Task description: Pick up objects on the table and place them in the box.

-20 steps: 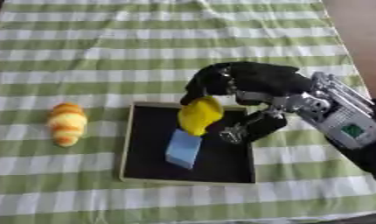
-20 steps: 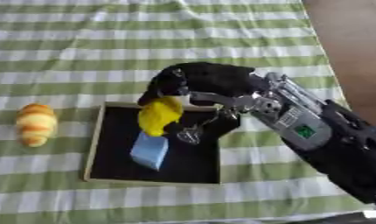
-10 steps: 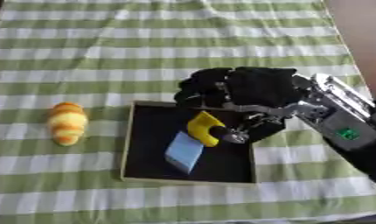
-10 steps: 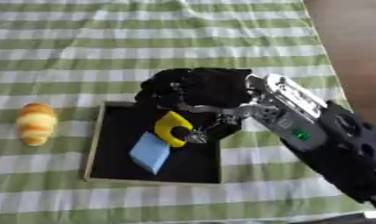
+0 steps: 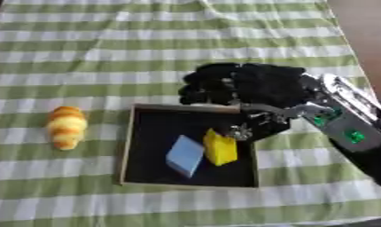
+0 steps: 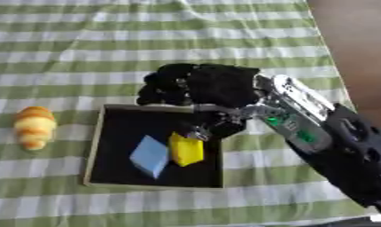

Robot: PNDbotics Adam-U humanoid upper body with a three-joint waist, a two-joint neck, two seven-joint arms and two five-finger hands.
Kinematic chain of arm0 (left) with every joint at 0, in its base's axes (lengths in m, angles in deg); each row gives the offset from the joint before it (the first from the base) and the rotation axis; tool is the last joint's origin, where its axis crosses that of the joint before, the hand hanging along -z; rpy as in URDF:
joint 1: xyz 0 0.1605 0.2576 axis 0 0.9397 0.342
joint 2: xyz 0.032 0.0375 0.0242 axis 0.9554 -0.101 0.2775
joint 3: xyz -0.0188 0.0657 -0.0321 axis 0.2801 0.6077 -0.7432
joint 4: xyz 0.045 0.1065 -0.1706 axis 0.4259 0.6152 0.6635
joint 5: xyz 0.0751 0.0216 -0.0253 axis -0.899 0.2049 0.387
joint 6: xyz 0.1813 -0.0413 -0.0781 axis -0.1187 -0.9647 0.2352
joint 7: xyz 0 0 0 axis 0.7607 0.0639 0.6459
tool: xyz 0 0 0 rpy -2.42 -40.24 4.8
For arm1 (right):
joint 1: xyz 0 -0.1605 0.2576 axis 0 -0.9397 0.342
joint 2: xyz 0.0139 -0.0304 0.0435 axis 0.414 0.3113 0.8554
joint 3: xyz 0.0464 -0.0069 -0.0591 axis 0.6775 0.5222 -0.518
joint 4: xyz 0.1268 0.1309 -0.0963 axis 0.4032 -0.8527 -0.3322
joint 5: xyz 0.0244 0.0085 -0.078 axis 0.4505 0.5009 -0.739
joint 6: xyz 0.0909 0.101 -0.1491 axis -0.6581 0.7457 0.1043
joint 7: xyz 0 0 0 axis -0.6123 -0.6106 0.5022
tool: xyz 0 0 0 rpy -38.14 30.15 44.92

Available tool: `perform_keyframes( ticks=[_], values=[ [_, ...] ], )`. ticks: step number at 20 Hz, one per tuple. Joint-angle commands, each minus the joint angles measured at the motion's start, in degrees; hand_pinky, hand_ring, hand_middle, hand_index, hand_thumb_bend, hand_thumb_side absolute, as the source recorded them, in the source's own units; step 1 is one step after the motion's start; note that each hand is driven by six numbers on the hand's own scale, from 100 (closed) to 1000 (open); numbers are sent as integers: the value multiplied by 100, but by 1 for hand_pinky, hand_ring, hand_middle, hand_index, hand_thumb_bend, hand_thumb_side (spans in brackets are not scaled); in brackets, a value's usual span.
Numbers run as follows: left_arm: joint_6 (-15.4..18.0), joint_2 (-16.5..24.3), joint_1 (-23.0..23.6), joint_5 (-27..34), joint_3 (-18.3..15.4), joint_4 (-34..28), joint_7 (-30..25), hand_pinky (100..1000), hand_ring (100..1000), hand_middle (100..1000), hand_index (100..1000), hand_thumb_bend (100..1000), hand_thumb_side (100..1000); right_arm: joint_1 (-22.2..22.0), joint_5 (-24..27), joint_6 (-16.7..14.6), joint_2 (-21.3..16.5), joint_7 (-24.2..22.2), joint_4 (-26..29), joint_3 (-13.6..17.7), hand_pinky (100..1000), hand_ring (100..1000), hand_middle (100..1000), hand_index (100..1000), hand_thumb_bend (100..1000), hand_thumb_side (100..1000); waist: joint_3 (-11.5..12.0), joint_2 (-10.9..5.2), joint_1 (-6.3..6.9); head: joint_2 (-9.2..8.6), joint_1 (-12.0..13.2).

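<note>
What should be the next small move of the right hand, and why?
Probably lift the right hand clear of the box. The yellow block already lies inside beside the blue block, apart from the fingers, while the croissant remains on the cloth, left of the box.

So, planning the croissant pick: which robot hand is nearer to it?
Right: the right robot hand hovers over the box's far edge, well right of the croissant. The left shows in neither view.

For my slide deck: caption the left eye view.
Right hand above the black box, which holds a yellow block and blue block; croissant toy outside.
</note>
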Motion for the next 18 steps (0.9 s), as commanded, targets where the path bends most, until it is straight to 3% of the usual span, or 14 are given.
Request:
perform_keyframes(
  ticks=[1,3,5,6,9,12,15,18],
  values=[
    [-8,156,-13,30,-89,-69,-16,804,669,603,811,100,575,-83,948,72,-383,234,82,465,1000,992,904,1000,100,100,-17,-114,34,-65,87],
    [-12,168,-21,28,-81,-71,-22,804,669,603,811,100,575,-264,1703,66,-613,248,82,797,1000,995,907,1000,100,100,-45,-119,38,-90,161],
    [-10,193,-32,19,-60,-66,-44,804,669,604,811,100,578,-505,2370,34,-807,236,82,1129,1000,989,894,1000,100,397,-81,-115,39,-121,251],
    [1,212,-44,0,-47,-60,-62,804,670,604,811,100,581,-644,2726,10,-882,240,82,1277,1000,986,892,1000,100,458,-100,-111,39,-134,290],
    [94,318,-117,-142,29,-15,-127,805,673,608,812,100,594,-1158,3895,-207,-1063,256,82,1741,1000,975,889,1000,100,470,-165,-79,44,-173,409],
    [278,477,-195,-384,117,68,-154,805,679,613,814,100,619,-1797,4705,-584,-1120,361,82,2174,1000,962,882,1000,100,470,-241,-11,54,-248,526],
    [472,631,-280,-660,216,178,-100,807,684,617,815,100,646,-2476,4975,-1048,-939,487,82,2506,1000,955,873,975,100,470,-301,78,74,-327,656],
    [628,807,-353,-995,311,317,25,805,690,622,816,100,672,-3077,4864,-1677,-535,801,82,2710,1000,942,862,958,100,470,-326,157,101,-379,776]
  ],
)
